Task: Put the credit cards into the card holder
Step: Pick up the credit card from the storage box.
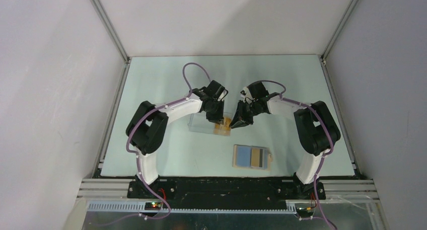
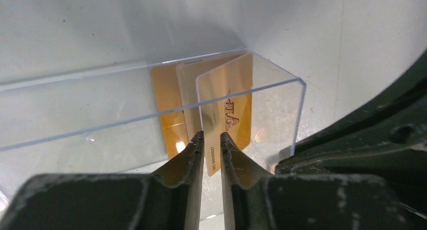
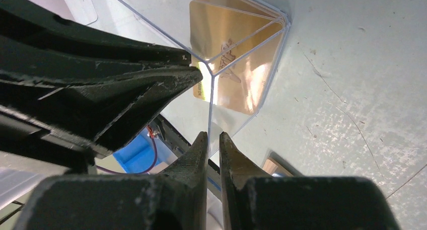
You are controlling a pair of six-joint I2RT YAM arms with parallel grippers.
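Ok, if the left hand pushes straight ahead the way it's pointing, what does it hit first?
The front gold card, marked VIP: its lower edge sits between the left hand's fingertips. Behind it stand the other cards, then likely the clear box's far wall, though depth is unclear.

Orange credit cards [image 2: 224, 104] upright in clear box [image 1: 201, 124]; card holder [image 1: 252, 157] open.

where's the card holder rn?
Top view: the card holder lies open on the table, towards the near edge and just right of centre. It sits in front of the box, apart from it.
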